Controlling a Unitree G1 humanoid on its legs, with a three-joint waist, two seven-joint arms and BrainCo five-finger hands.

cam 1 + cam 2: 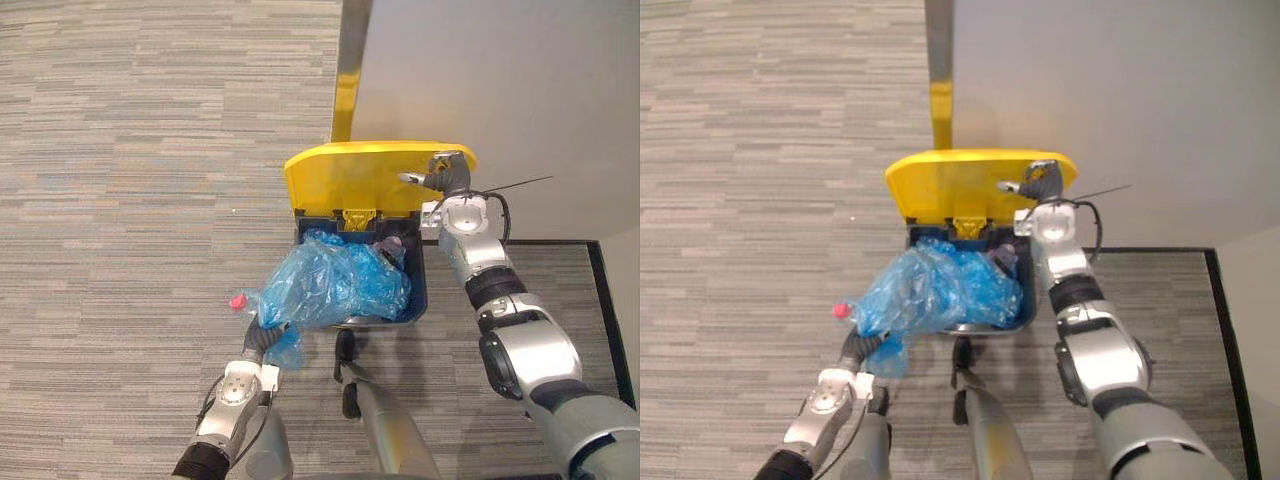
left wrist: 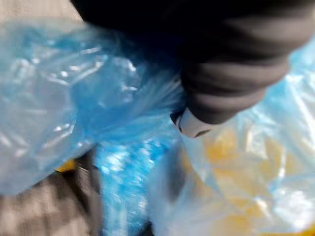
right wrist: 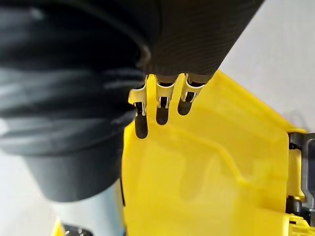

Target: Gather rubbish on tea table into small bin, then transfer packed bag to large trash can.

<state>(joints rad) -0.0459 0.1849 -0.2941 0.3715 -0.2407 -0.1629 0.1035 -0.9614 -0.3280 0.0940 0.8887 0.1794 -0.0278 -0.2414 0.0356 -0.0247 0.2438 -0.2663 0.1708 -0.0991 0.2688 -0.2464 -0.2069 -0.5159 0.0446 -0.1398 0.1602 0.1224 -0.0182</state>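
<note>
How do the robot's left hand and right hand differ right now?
The left hand is low, at the bunched end of the blue bag; the right hand is raised, on the yellow lid. The left hand meets soft plastic; the right hand's fingers rest against the opened lid. Both work at the dark bin.

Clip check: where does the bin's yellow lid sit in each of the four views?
Left eye view: yellow lid raised open, upper centre, behind the blue bag.
Right eye view: upper centre, slightly further left.
Left wrist view: a yellow blur through the blue bag, possibly it.
Right wrist view: its inner face, just past the fingers.
Shared landmark: right robot hand on the lid's right end.
</note>
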